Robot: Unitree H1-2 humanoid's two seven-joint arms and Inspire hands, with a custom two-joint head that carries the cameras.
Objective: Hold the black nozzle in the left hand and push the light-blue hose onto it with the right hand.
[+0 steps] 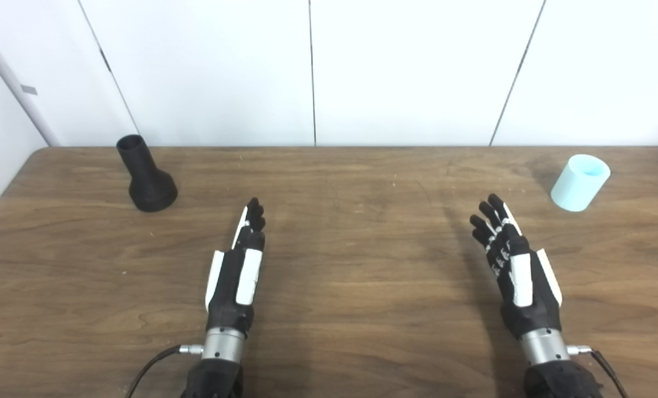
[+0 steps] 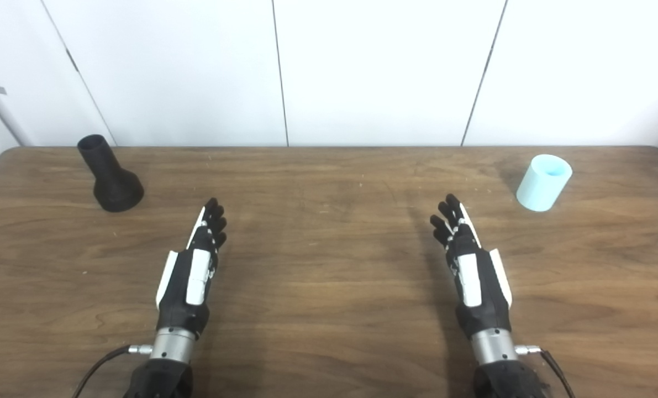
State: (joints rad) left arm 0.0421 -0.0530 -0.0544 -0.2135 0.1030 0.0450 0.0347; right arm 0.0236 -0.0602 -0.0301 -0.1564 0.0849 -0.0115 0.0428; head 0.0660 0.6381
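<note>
Fingers straight and apart, the left hand (image 1: 235,276) and right hand (image 1: 519,271) held nothing above the desk (image 1: 351,309); nozzle (image 1: 147,177) stood beyond-left of the left hand, hose (image 1: 579,182) beyond-right of the right.

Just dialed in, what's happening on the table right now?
Nothing is being handled yet. The left hand and right hand are both open and empty, held over the middle of the wooden table. The black nozzle stands upright near the far left corner, wide base down. The light-blue hose piece stands near the far right edge. Neither is touched, so both pickups are yet to come.
</note>
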